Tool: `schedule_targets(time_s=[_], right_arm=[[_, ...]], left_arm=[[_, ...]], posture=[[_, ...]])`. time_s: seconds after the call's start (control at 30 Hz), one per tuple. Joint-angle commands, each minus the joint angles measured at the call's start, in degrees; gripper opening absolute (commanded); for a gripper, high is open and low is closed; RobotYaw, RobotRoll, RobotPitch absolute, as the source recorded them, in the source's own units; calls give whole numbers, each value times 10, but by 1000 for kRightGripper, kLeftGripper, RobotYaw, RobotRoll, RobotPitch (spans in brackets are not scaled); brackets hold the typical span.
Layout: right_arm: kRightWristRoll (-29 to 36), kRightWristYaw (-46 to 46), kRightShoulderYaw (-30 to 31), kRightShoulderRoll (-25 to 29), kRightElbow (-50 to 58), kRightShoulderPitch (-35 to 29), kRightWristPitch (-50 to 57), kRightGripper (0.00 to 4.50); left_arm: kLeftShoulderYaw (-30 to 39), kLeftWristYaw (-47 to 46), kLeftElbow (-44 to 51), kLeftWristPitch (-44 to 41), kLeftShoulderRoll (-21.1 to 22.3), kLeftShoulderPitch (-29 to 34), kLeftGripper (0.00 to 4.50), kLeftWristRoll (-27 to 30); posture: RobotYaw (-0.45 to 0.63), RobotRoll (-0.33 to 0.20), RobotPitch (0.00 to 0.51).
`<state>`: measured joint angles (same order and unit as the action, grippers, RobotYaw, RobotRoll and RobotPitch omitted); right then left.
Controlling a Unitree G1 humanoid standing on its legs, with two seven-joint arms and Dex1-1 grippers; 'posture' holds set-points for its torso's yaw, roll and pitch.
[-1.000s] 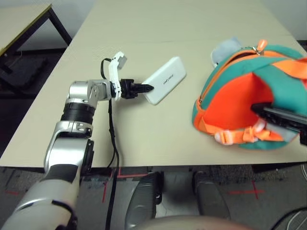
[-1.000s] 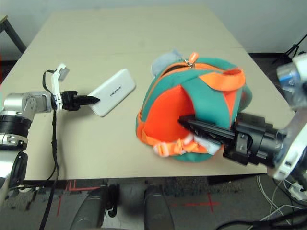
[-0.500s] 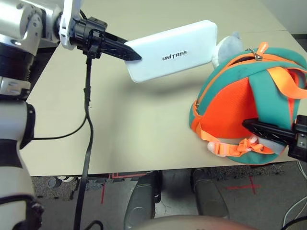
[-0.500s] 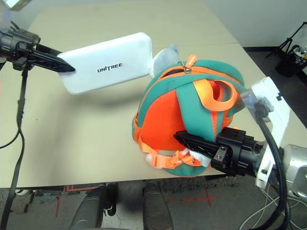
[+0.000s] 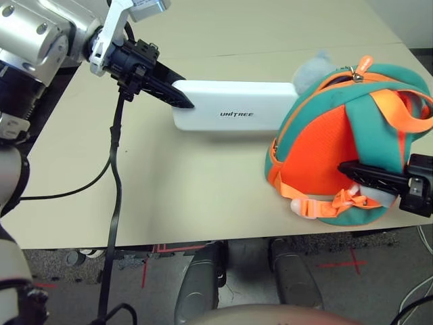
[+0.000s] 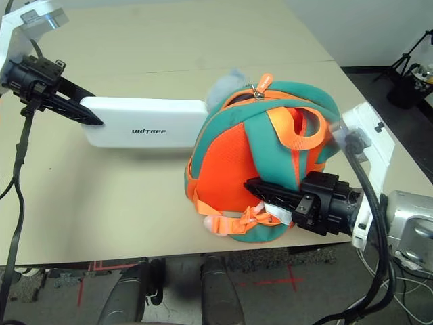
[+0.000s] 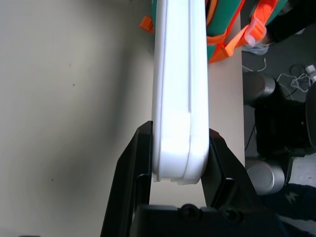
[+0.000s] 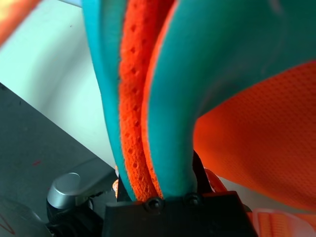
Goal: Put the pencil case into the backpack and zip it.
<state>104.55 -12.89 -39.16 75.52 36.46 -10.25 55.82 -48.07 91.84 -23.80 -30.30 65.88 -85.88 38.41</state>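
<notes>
The left hand (image 7: 177,163) is clamped on one short end of the pencil case (image 5: 233,118), a black finger pressing each broad face, and carries it clear of the counter (image 5: 203,196). The case's long axis runs from that hand across toward the backpack (image 6: 260,169), lettering facing me, and its free end sits right at the backpack's teal side, just below the curve of the orange zipper (image 5: 308,101); whether it touches the fabric I cannot tell. A pale fuzzy ball (image 5: 310,68) sits just behind that end, against the backpack.

The right hand (image 8: 170,195) is clenched on a teal-and-orange shoulder strap (image 8: 148,98) low on the backpack's front, steadying the bag where it sits near the counter's front edge.

The relation that matters is that the case points lengthwise at the bag's side, while the zipper line arcs over the top with its pull (image 6: 259,86) at the crown. How far the zipper stands open is not clear from here. In my judgement the free end has to rise and tip down into the mouth, so the left hand leads while the right one holds the bag firm; insertion and zipping remain undone.
</notes>
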Motion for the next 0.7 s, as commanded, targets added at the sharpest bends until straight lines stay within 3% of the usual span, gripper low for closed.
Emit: schedule_targets(time_s=[0.03,0.23,0.43,0.6,0.7], right_arm=[[-19,-11,14,-4,-6,5,13,81],[-46,-30,38,-10,-18,21,15,81],[-72,-45,66,-21,-26,35,14,81],[-91,-52,86,-29,-32,50,15,81],[-95,-52,97,-32,-32,64,13,81]], left_arm=[[26,7,22,19,28,15,1405,-6],[91,7,50,23,43,57,1405,-8],[123,7,79,-3,24,72,1405,6],[126,7,43,-9,-36,55,1405,3],[117,7,-20,3,-93,29,1404,-17]], posture=[[-69,0,159],[-50,0,165],[-46,0,167],[-51,0,165],[-60,0,163]])
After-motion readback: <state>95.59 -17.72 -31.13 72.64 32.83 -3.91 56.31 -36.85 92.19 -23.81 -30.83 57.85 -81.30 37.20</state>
